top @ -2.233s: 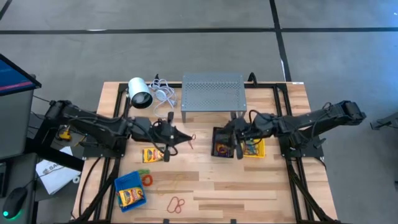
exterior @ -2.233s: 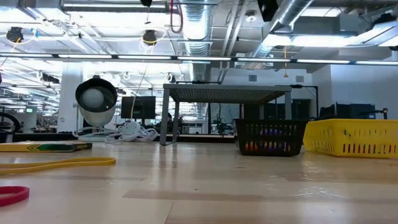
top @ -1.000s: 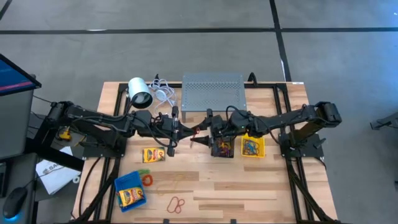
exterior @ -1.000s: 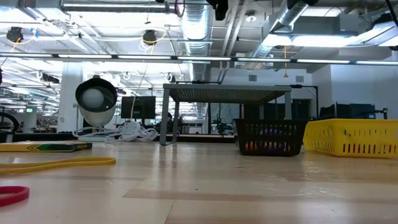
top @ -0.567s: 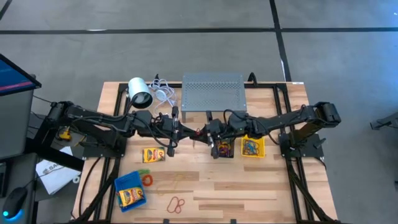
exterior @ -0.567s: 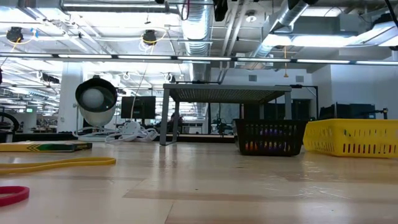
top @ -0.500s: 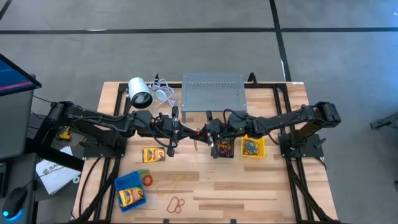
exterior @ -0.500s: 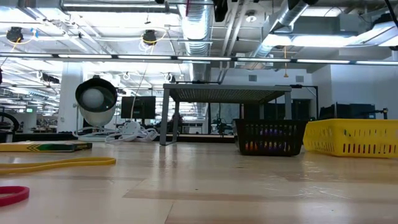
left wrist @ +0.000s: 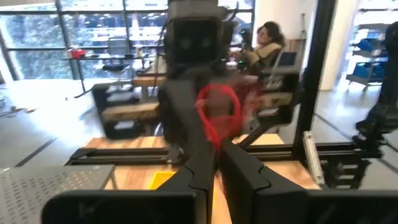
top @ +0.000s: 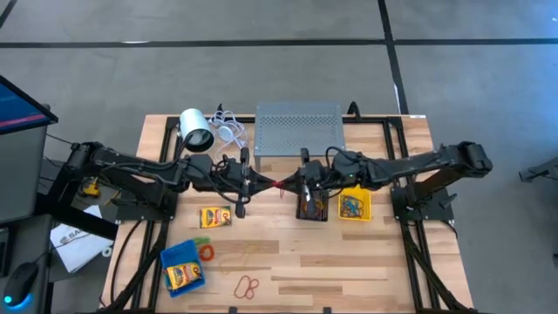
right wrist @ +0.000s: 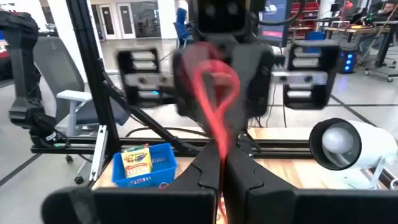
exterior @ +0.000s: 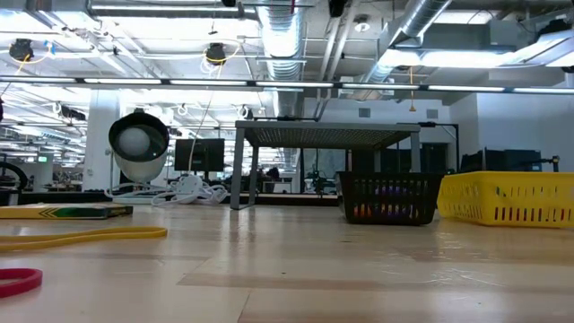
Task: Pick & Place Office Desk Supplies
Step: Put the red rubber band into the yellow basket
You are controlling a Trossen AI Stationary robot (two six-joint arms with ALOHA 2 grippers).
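A red rubber band (top: 279, 185) hung in the air between the two arms, above the middle of the surface (top: 366, 262) and just in front of the grey perforated stand (top: 299, 128). The left gripper (top: 263, 184) and the right gripper (top: 293, 184) met tip to tip there, each with its fingers pressed together on the band. In the left wrist view the loop (left wrist: 219, 117) stood up from that arm's closed fingers (left wrist: 200, 163), with the other arm's dark gripper body right behind it. The right wrist view gave the mirror of this: the same red loop (right wrist: 214, 93) rose from between its closed fingers (right wrist: 208, 163).

Under the right gripper sat the black bin (top: 312, 206) with several coloured bands inside, and just beside it on the right was the yellow bin (top: 354, 206), also holding bands. A yellow crayon box (top: 214, 216) lay flat on the surface below the left arm. Near the front left corner the blue bin (top: 184, 266) held a second crayon box (top: 183, 276). Loose bands lay close by: a red one (top: 207, 253) beside the blue bin, a thin orange one (top: 238, 258) to its right, and another red pair (top: 248, 286) at the front edge. The white cylinder (top: 195, 130) with its cable lay at the back left of the surface, beside the stand.

From table height, the black bin (exterior: 389, 197) and yellow bin (exterior: 508, 197) stood to the right, and a yellow band (exterior: 85, 237) and a red band (exterior: 18, 281) lay in the foreground.
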